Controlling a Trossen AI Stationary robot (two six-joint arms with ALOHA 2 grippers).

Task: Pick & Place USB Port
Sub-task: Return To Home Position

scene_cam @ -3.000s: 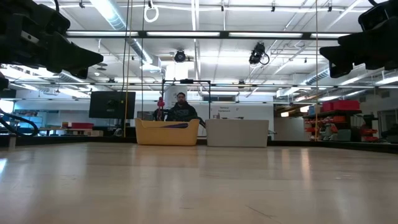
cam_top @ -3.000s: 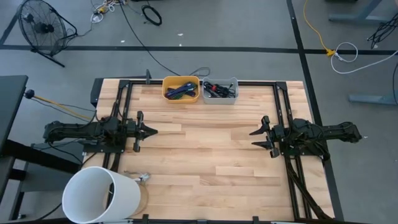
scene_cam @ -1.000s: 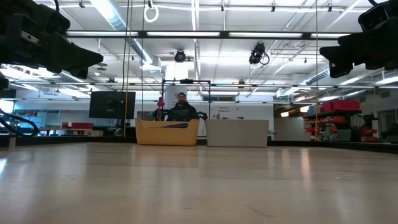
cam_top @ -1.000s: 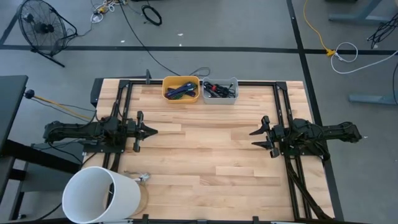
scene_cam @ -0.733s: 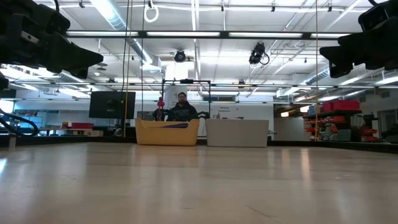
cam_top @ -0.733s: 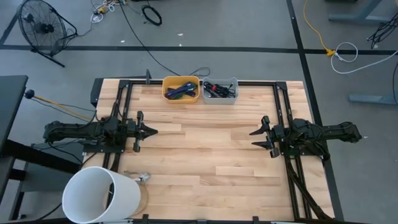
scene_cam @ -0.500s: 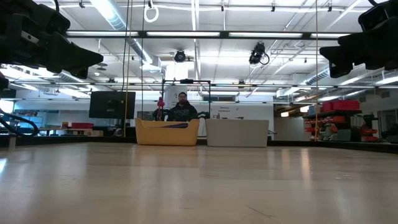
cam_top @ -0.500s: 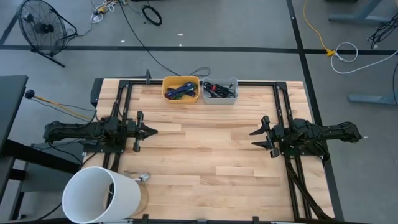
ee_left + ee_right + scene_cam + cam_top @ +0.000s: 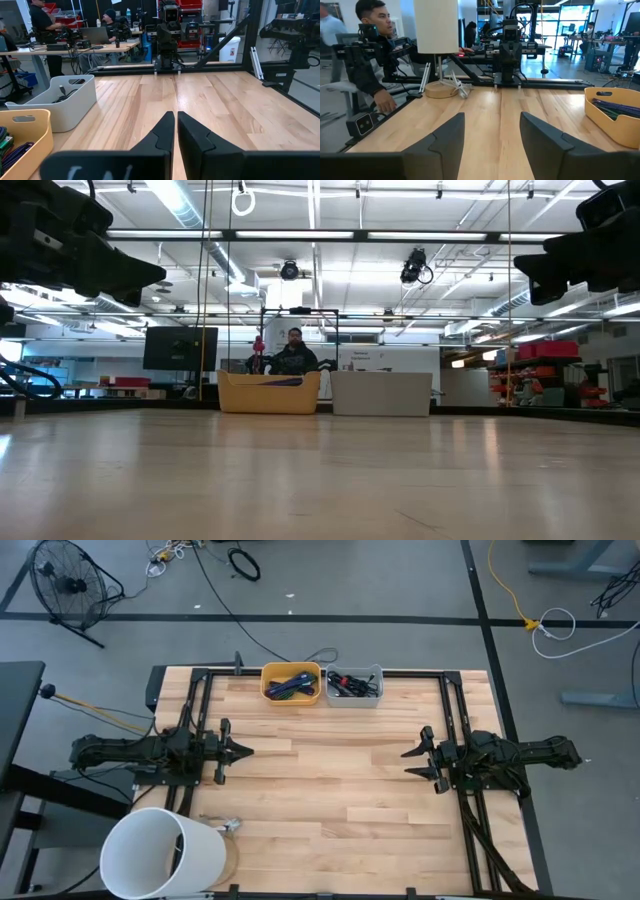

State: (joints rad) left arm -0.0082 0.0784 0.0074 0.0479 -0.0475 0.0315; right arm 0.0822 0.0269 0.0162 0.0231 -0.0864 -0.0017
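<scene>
Sorting done, by the look: cables (image 9: 290,688) down in yellow bin (image 9: 291,701) and gray bin (image 9: 352,702), top centre. Mid-left, left gripper (image 9: 235,750) pinched nearly shut, empty. Mid-right, right gripper (image 9: 415,762) about half open, empty. Could maybe bump white lamp (image 9: 160,852), bottom left, w/ a big swing.

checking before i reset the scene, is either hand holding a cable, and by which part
Nothing is held. The left hand is shut on nothing, the right hand is open and empty. The cables lie in the yellow bin and gray bin.
</scene>
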